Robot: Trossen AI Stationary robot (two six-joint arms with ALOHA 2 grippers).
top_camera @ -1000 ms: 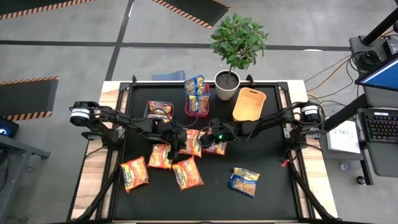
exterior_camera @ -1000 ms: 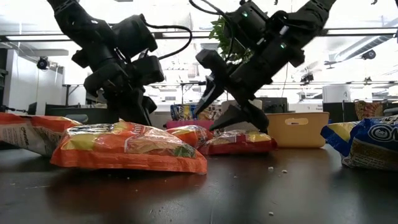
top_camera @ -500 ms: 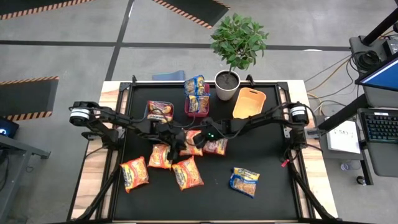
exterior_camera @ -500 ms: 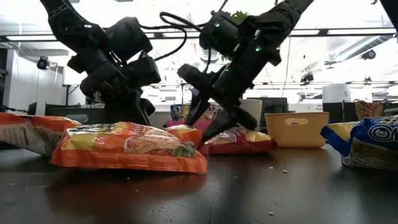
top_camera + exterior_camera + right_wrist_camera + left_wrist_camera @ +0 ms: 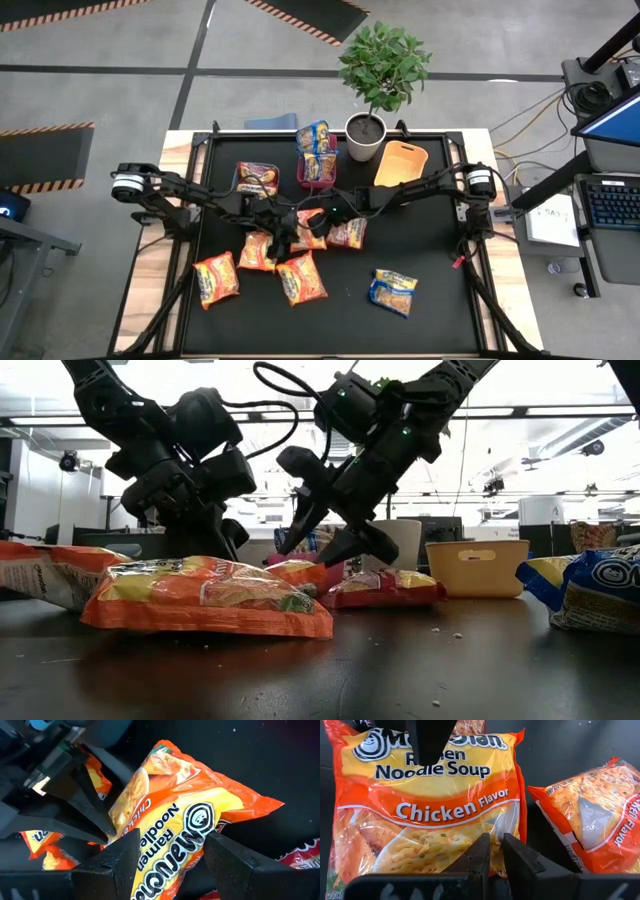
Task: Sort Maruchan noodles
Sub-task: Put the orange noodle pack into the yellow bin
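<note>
Overhead: black table (image 5: 430, 310) with two dark arms meeting near its centre. Left gripper (image 5: 281, 232) low over an orange Chicken Flavor packet (image 5: 309, 228); in the left wrist view, its two fingertips (image 5: 481, 851) pressed nearly together on the edge of that packet (image 5: 427, 815), apparently pinching the wrapper. Right gripper (image 5: 318, 215) just beside it, over the same packet; in the right wrist view, fingers (image 5: 116, 854) spread apart and straddling the packet (image 5: 185, 832), not yet closed on it. From table height, right gripper (image 5: 325, 532) tilted down with fingers parted above the orange packet (image 5: 298, 572), left gripper (image 5: 225, 535) close alongside.

Other Maruchan packets: a red packet (image 5: 347, 234) touching the orange one on its right; three more orange packets (image 5: 259, 251), (image 5: 301, 278) and (image 5: 216, 279) nearer the front left; a blue-and-yellow packet (image 5: 392, 291) well apart at front right. Toward the back: a red bin (image 5: 315, 168) holding upright blue-and-yellow packets (image 5: 315, 137), another packet (image 5: 257, 178) lying in a bin to its left, an orange bin (image 5: 400, 167) to the right, and a potted plant (image 5: 382, 70) between the red and orange bins.
</note>
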